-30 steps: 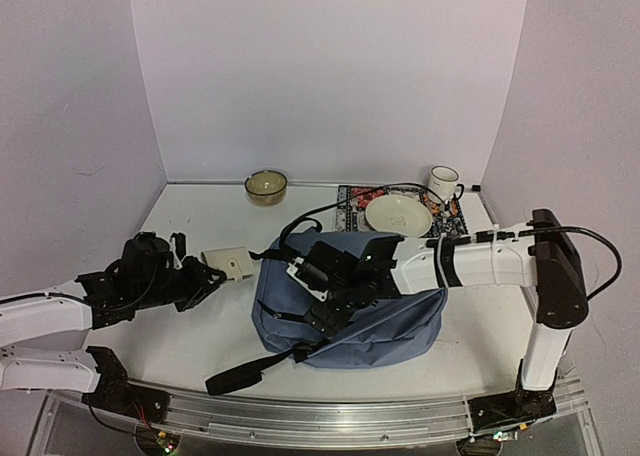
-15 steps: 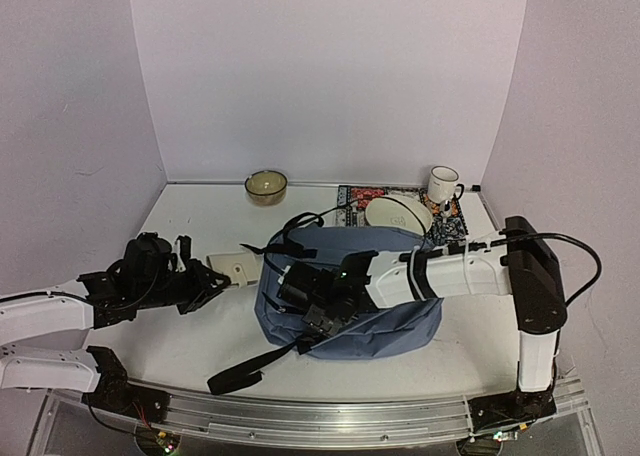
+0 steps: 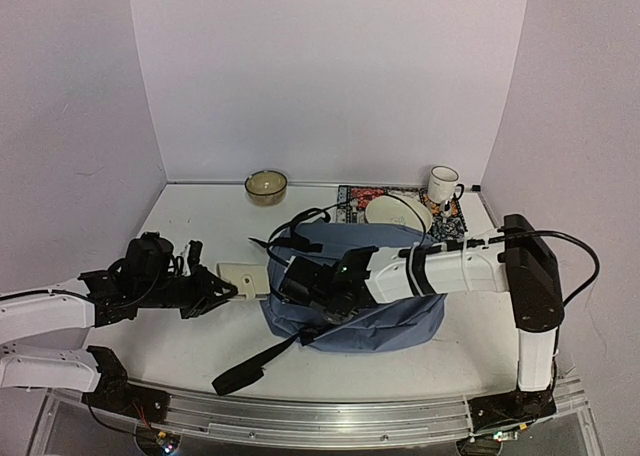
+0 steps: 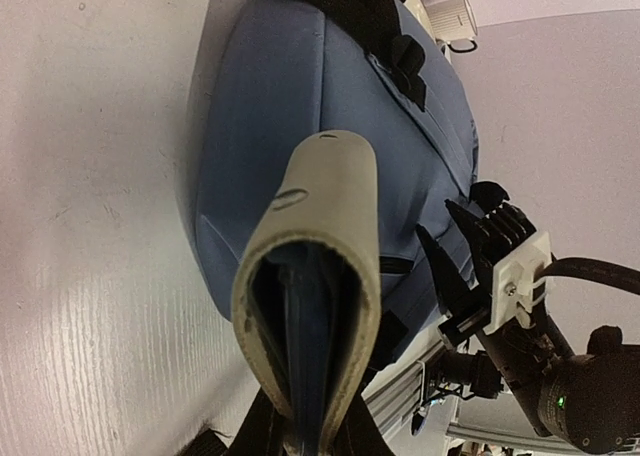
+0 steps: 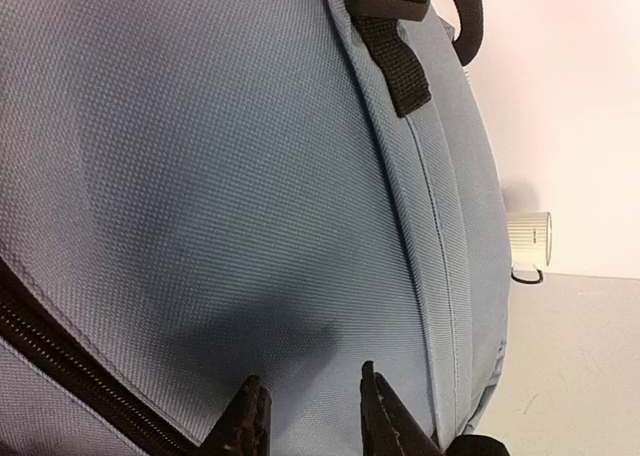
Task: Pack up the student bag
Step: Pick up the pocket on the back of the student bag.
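The student bag (image 3: 395,321) lies mid-table (image 3: 180,226) with bare surface to its left, where the left gripper (image 3: 220,288) clamps a beige case (image 3: 247,276) just beside the bag's left edge, while the right gripper (image 5: 310,384), its fingers narrowly parted, presses the fabric by the zipper (image 5: 60,368), grip unclear.

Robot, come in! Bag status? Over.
Left gripper shut on beige case, outside student bag. Right gripper at bag fabric, grip unclear. Right arm lies across bag.

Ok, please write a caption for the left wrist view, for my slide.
A beige case held out towards the blue-grey student bag, with the right pincer at the bag's side.
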{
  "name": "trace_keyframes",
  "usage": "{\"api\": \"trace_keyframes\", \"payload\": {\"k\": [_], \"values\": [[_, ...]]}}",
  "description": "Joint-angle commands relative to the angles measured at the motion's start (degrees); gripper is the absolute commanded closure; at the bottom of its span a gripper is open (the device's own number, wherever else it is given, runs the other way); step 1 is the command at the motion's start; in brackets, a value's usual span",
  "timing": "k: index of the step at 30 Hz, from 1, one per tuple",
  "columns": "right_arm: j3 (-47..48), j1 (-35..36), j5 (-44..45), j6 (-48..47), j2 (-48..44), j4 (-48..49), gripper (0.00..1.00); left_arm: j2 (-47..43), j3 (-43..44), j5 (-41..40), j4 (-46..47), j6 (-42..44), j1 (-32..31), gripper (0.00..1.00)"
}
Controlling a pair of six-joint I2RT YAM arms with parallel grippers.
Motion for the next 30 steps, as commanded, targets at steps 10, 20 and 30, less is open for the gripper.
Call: {"api": "trace_keyframes", "payload": {"k": [10, 20, 30], "values": [[-1.5, 0.1, -13.2, -4.9, -1.9, -1.2, 0.29, -0.8, 2.9, 3.9, 1.2, 2.2, 0.2, 1.0], [-0.7, 0.1, -2.2, -5.7, 1.2, 1.0, 0.29, 0.2, 3.1, 4.9, 1.2, 2.7, 0.2, 1.0], [-0.2, 0.1, 4.8, -7.9, 1.9, 3.5, 0.58, -0.5, 2.9, 5.9, 1.2, 2.6, 0.2, 1.0]]}}
